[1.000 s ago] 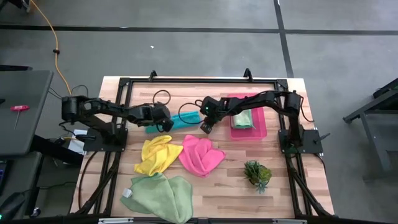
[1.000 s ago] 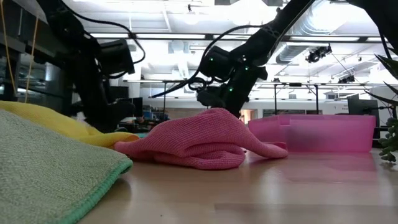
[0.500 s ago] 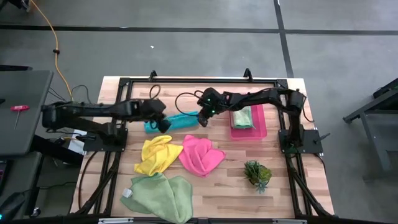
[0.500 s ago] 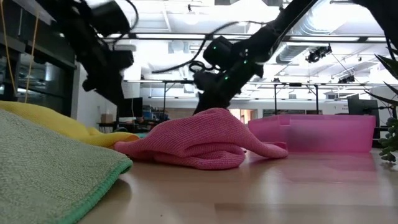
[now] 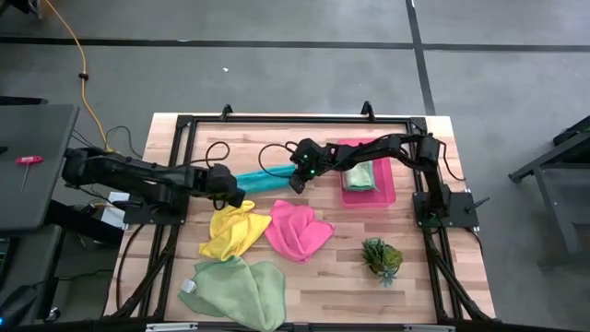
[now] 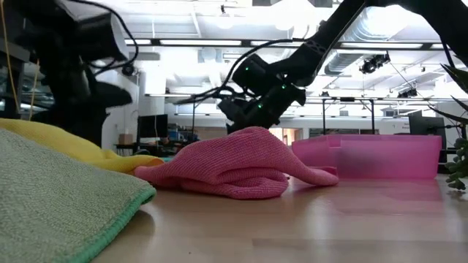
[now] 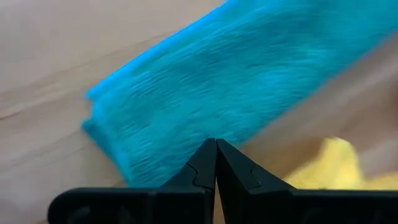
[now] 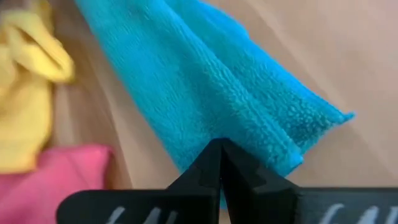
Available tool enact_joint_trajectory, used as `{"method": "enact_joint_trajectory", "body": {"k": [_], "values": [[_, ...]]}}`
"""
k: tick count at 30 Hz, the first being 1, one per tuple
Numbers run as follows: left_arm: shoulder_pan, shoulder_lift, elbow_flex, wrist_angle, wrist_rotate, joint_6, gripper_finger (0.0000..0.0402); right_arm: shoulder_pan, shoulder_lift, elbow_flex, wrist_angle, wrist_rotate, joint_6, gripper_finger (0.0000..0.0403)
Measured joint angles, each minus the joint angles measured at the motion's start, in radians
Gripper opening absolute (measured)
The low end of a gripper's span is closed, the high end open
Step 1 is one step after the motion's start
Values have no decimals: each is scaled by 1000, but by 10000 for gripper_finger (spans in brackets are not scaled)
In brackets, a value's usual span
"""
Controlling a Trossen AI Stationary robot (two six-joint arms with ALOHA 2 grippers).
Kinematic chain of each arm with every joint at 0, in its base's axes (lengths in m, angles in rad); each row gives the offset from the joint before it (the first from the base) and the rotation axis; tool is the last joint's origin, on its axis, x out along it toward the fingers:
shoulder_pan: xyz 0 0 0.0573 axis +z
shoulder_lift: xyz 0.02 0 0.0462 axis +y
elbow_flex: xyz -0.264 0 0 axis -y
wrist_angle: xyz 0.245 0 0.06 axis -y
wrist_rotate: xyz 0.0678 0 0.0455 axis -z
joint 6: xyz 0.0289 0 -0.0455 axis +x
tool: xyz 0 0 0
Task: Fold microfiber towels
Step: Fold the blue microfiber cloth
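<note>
A teal towel (image 5: 265, 179) lies as a long folded strip at the table's middle, between my two grippers. My left gripper (image 5: 234, 191) is shut at its left end, my right gripper (image 5: 295, 181) shut at its right end. A yellow towel (image 5: 230, 231), a hot pink towel (image 5: 297, 229) and a pale green towel (image 5: 235, 286) lie crumpled nearer the front edge. A second pale green towel (image 5: 361, 173) lies in the pink tray (image 5: 387, 189). In the low view the pink towel (image 6: 234, 168) hides the teal one. My left gripper pinches the teal towel between its two shut fingers at one long edge (image 7: 205, 134), near the strip's left end. Whether that end is off the table, I cannot tell. My right gripper pinches the towel's folded edge (image 8: 233, 134) between its two shut fingers, close to the right-end corner (image 8: 339, 117). Several layers show there. The fingers slant down from the far right.
A small spiky green plant (image 5: 381, 258) stands at the front right. The pink tray sits at the back right, beside my right arm. A black frame (image 5: 184, 124) runs round the table's edges. Bare wood shows between the pink towel and the plant.
Both grippers have gone toward the table's left edge, the left one also toward the near edge, and both have risen slightly. The teal towel now shows as a straight strip between them.
</note>
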Motion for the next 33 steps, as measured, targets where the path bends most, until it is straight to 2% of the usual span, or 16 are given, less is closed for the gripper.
{"method": "enact_joint_trajectory", "body": {"k": [5,9,14,17,23,28,33], "values": [[30,97,-1,51,-3,15,0,0,-3,3,-107,-1,17,0],[78,159,0,164,-7,107,0,20,-6,5,-152,-8,52,0],[167,202,2,285,1,253,0,52,-8,5,-153,21,198,0],[214,201,15,248,34,333,0,67,-11,5,-174,64,235,0],[254,174,28,168,70,416,0,58,-25,5,-257,104,193,0],[231,167,28,169,135,423,0,32,-39,2,-280,144,106,0],[198,167,28,172,130,397,0,7,-40,2,-284,144,75,0]]}}
